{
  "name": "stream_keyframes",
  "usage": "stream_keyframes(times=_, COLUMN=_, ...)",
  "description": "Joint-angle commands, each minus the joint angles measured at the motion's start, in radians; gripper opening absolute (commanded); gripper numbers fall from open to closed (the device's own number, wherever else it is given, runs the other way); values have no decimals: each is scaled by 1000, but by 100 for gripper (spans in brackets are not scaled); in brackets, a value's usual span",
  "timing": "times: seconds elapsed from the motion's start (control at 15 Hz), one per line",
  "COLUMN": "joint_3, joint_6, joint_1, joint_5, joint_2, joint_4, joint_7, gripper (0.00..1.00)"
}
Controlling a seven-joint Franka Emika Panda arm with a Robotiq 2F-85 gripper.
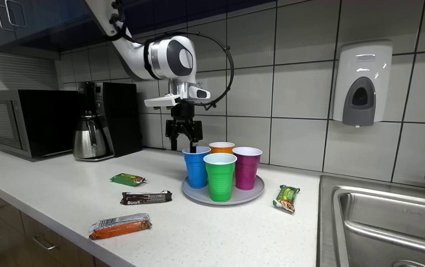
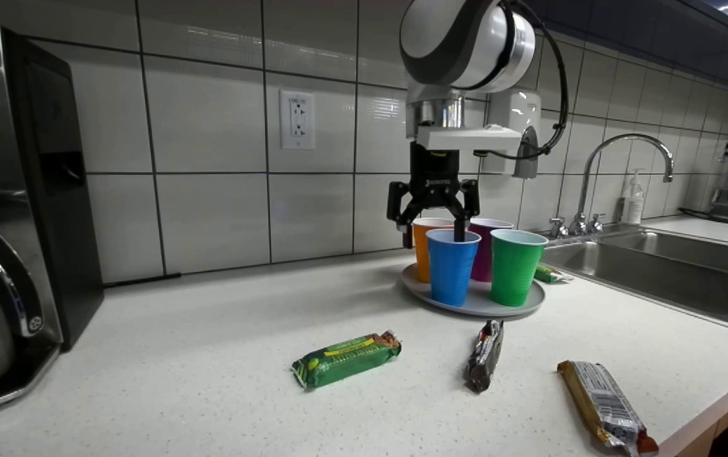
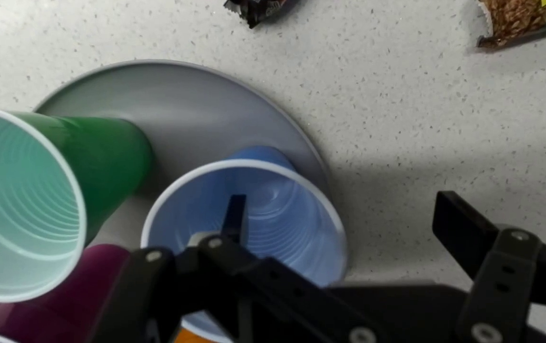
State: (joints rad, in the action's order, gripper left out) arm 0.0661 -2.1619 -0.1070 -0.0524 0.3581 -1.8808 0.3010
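A: Please, how wide stands the black two-finger claw [image 2: 433,241]?

B: Its jaws are spread very wide, and it has hold of nothing. One finger points down into the mouth of a tall blue plastic cup [image 2: 449,274]; whether it touches the inner wall, I cannot tell. In the wrist view, the second finger is outside, at three o'clock from this cup and well apart from it.

A: And the cup itself, how does it look?

B: It is upright, with a pale rim and fine rings on the inner wall. It stands on a round grey plate [image 1: 197,195]. If we take this plate as a clock in an exterior view, the blue cup is between nine and ten.

A: Which neighbours does it have there?

B: Three more upright ones: a green plastic cup [image 1: 220,181] at six, a magenta plastic cup [image 1: 247,172] between two and three, and an orange plastic cup [image 1: 222,149] at twelve, partly hidden.

A: And what is around the plate?

B: On the pale speckled counter [image 1: 212,233] lie, by the same clock, a green-wrapped bar [image 1: 126,180] near nine, a dark-brown-wrapped bar [image 1: 146,198] just under nine, an orange-and-silver-wrapped bar [image 1: 120,226] near eight, and a second green-wrapped bar [image 1: 286,197] near three. Farther away, a black coffee machine [image 1: 120,118] is at ten and a stainless steel sink [image 1: 394,215] between three and four.
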Motion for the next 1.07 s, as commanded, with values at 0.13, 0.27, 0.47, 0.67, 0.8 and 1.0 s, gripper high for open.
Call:
stream_keyframes(times=0.13, joint_3=-15, joint_6=11, joint_1=-14, joint_5=-3, joint_2=6, joint_4=31, joint_7=-2, gripper=74)
stream_keyframes(times=0.27, joint_3=-15, joint_6=11, joint_1=-14, joint_5=-4, joint_2=1, joint_4=28, joint_7=-2, gripper=58)
stream_keyframes(times=0.47, joint_3=-15, joint_6=9, joint_1=-15, joint_5=-4, joint_2=-5, joint_4=22, joint_7=0, gripper=33)
stream_keyframes(times=0.67, joint_3=-15, joint_6=6, joint_1=-16, joint_5=-3, joint_2=-13, joint_4=13, joint_7=3, gripper=9)
stream_keyframes(times=0.8, joint_3=-14, joint_6=4, joint_1=-16, joint_5=-1, joint_2=-19, joint_4=6, joint_7=5, gripper=0)
stream_keyframes(times=1.0, joint_3=-15, joint_6=1, joint_1=-17, joint_5=0, joint_2=-35, joint_4=-7, joint_7=10, gripper=1)
